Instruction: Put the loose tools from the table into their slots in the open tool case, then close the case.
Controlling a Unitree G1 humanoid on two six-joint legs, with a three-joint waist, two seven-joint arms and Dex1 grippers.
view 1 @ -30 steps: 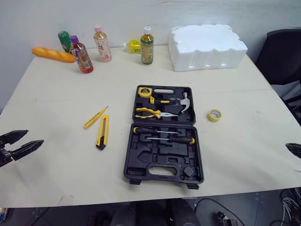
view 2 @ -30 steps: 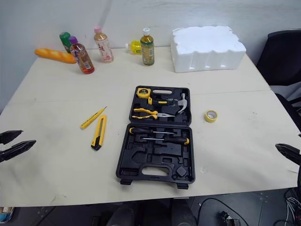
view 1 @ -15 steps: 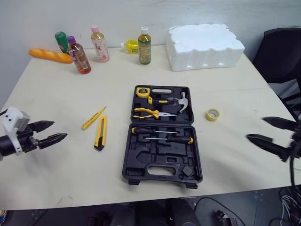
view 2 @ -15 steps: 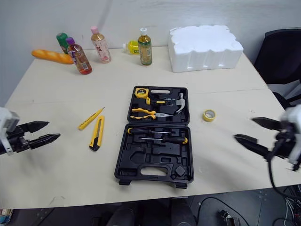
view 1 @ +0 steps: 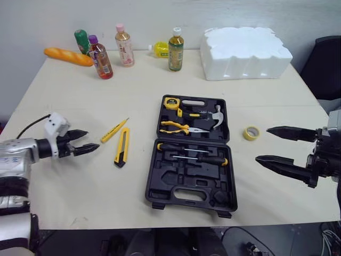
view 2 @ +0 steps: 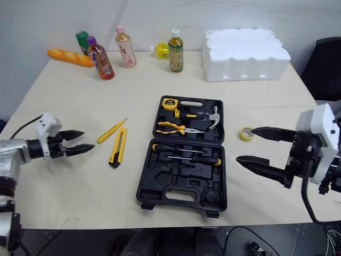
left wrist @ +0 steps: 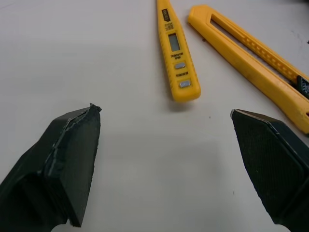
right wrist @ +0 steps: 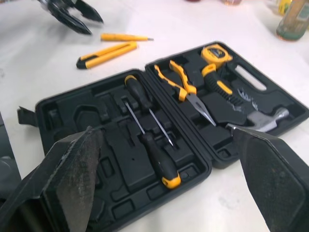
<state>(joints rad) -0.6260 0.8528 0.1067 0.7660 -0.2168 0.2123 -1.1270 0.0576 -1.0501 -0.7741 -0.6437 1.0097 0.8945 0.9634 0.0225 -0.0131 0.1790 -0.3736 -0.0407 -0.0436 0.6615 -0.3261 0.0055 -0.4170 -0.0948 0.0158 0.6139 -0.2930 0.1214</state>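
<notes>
The black tool case lies open mid-table, holding a tape measure, pliers, a hammer and two screwdrivers. Left of it lie a yellow tester pen and a yellow utility knife. A yellow tape roll sits to the right of the case. My left gripper is open, low over the table just left of the pen and the knife. Open as well, my right gripper hovers right of the case, close to the tape roll.
Several drink bottles, a bread loaf and a small yellow bottle stand along the table's far edge. A white foam block sits at the back right. A dark chair stands beyond the right edge.
Both arms have come inward over the table. The left gripper has advanced right toward the tester pen; the right gripper has closed in on the case's right side. The camera has shifted too.
</notes>
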